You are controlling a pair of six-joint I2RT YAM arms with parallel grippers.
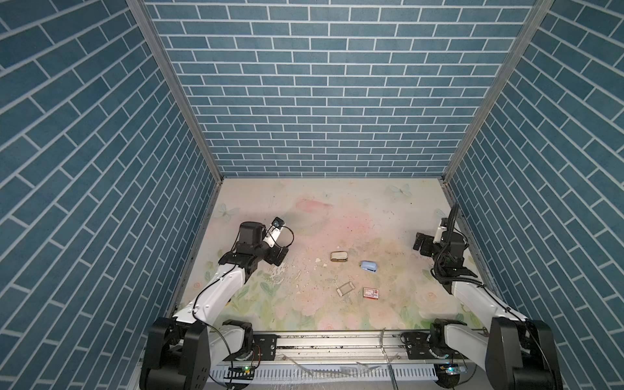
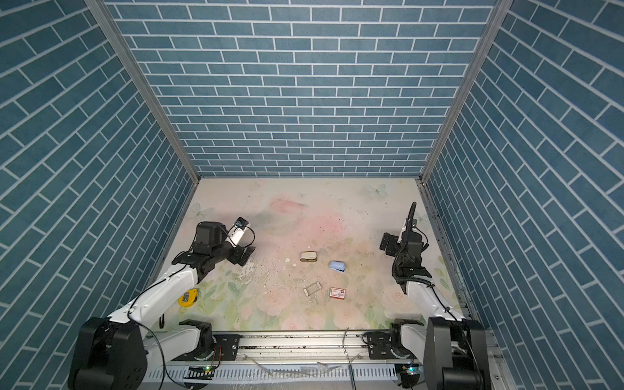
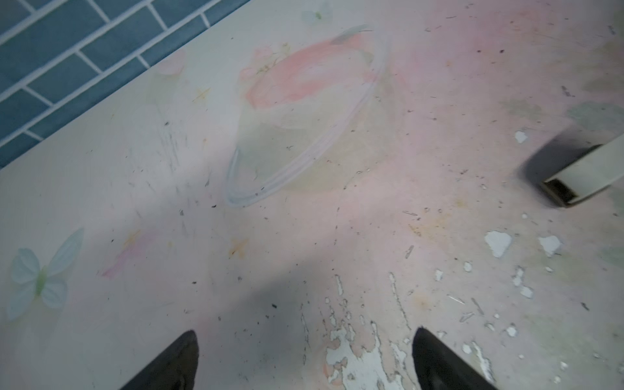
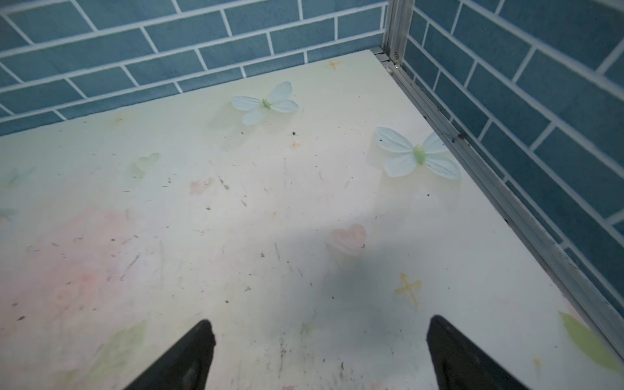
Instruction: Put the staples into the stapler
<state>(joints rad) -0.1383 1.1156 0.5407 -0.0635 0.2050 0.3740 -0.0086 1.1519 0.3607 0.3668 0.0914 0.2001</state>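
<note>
We see the left end effector (image 3: 305, 331) and right end effector (image 4: 320, 320) spread, empty; the red-and-white box (image 1: 371, 292) rests on the table (image 1: 304, 219), contents hidden.

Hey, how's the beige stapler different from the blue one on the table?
Colour: the beige stapler is cream with a dark strip, the blue stapler pale blue. Place: the beige stapler lies farther back and to the left, the blue stapler nearer the front and right. Both are small, lie on the table and are not held.
</note>
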